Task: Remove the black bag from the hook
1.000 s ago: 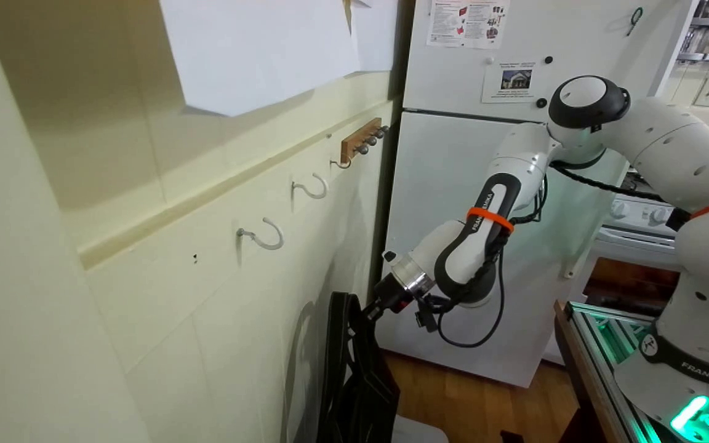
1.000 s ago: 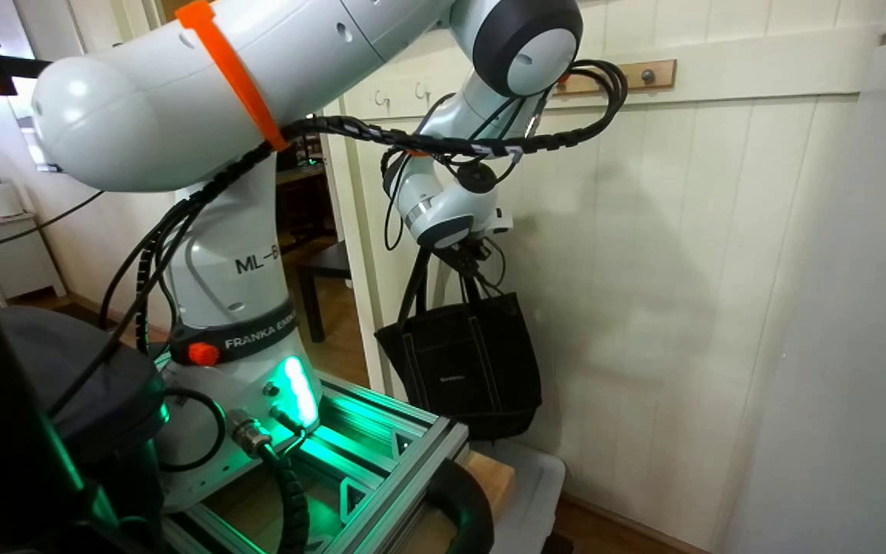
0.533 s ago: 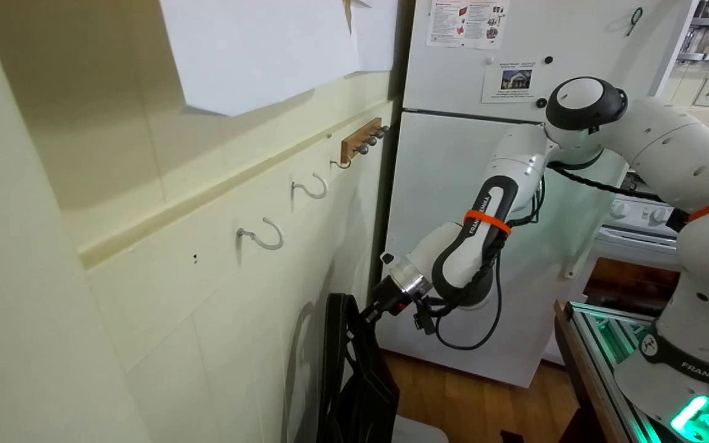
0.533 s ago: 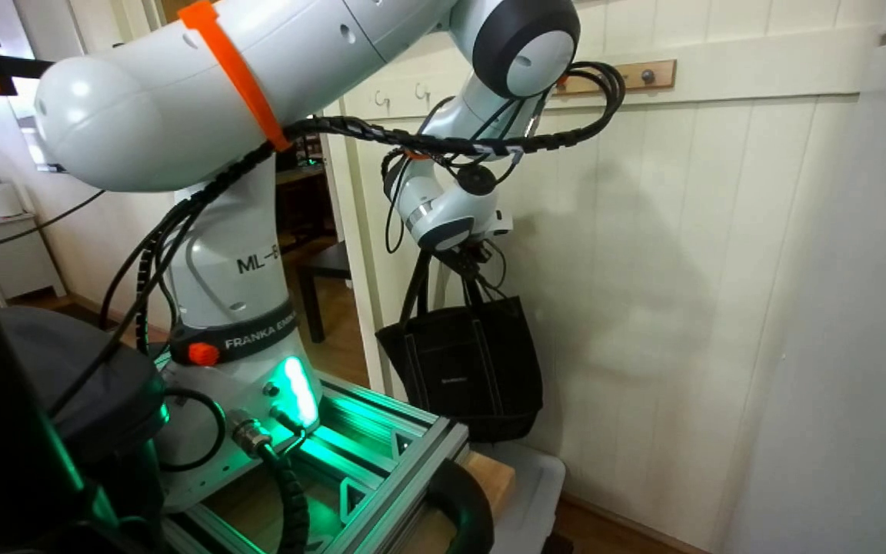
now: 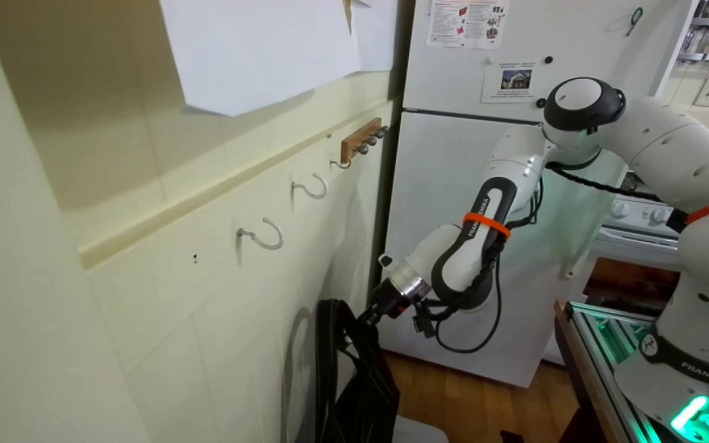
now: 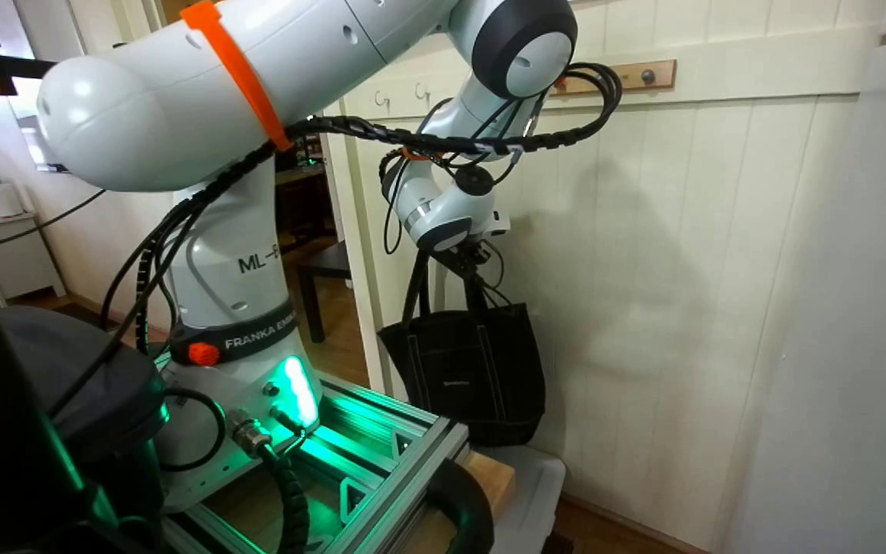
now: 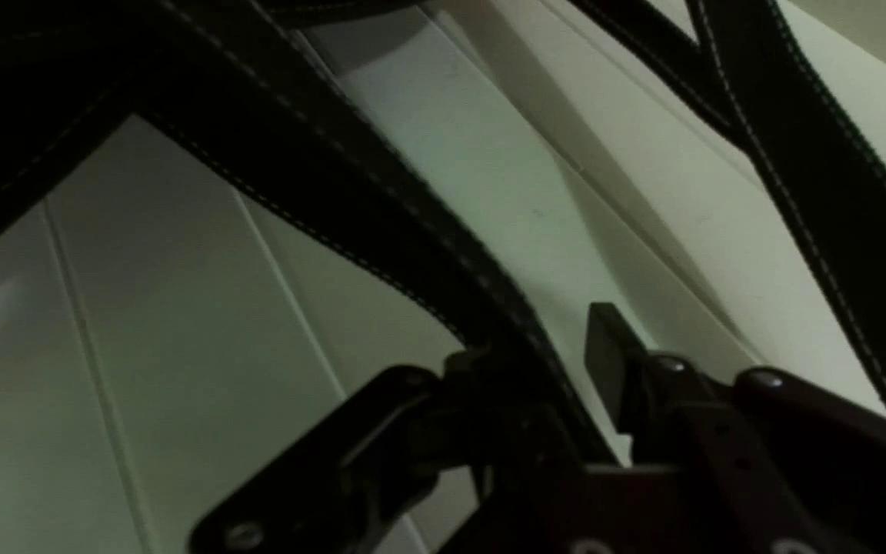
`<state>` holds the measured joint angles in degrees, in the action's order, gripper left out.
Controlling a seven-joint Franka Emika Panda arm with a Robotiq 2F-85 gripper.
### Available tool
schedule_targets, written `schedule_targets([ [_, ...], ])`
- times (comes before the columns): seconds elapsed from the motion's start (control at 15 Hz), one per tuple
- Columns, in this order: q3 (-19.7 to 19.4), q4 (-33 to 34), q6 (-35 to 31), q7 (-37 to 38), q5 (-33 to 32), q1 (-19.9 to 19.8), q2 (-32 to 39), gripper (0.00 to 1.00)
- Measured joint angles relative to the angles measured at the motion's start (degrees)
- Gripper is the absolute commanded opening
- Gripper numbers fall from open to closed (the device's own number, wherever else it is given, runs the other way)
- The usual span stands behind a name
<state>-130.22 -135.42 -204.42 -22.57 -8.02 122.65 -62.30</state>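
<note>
cream boarded wall (image 5: 225, 320) runs along the left in an exterior view, bearing two pale hooks (image 5: 268, 247) and, farther off, a wooden peg rack (image 5: 357, 140); a white fridge (image 5: 440, 172) closes the far end. the black bag (image 6: 474, 369) is close to that wall, lower than the hooks and under the end of the arm (image 5: 477, 243). it is a dark fabric tote, broader at the mouth than the base, slightly tilted, with pale stitching down its front and a light label (image 6: 456, 383) too small to read. its base is just above or on a pale grey surface (image 6: 531, 485); i cannot tell which. one handle (image 5: 324, 344) rises in an arch left of the fingers (image 7: 614, 369). those are parted, a stitched strap (image 7: 412, 242) passing between them, with wall showing beside it.
</note>
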Motion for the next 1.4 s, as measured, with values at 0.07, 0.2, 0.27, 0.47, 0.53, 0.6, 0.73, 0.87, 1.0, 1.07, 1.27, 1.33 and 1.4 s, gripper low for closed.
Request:
schedule_targets([
  [0.07,0.0,0.1,0.0,0.0,0.0,0.2,0.0,0.70],
  [0.2,0.0,0.3,0.0,0.0,0.0,0.4,0.0,0.85],
  [0.27,0.0,0.4,0.0,0.0,0.0,0.6,0.0,0.92],
  [0.47,0.0,0.7,0.0,0.0,0.0,0.8,0.1,1.00],
  [0.53,0.0,0.8,0.0,0.0,0.0,0.9,0.1,1.00],
  [0.6,0.0,0.9,0.0,0.0,0.0,0.9,0.1,1.00],
  [0.73,-0.1,1.0,0.0,0.0,0.0,0.9,0.1,1.00],
  [0.87,-0.2,1.1,0.0,0.0,0.0,0.9,0.1,1.00],
  [1.0,-0.3,1.1,0.0,0.0,0.0,1.0,0.3,1.00],
  [1.07,-0.4,1.1,0.0,0.0,0.0,1.1,0.5,1.00],
  [1.27,-0.6,1.1,-0.1,0.0,0.8,1.9,2.1,1.00],
  [1.33,-0.6,1.1,-0.1,0.1,1.2,2.2,2.8,1.00],
  [1.4,-0.6,1.1,-0.1,0.1,1.8,2.7,3.5,1.00],
])
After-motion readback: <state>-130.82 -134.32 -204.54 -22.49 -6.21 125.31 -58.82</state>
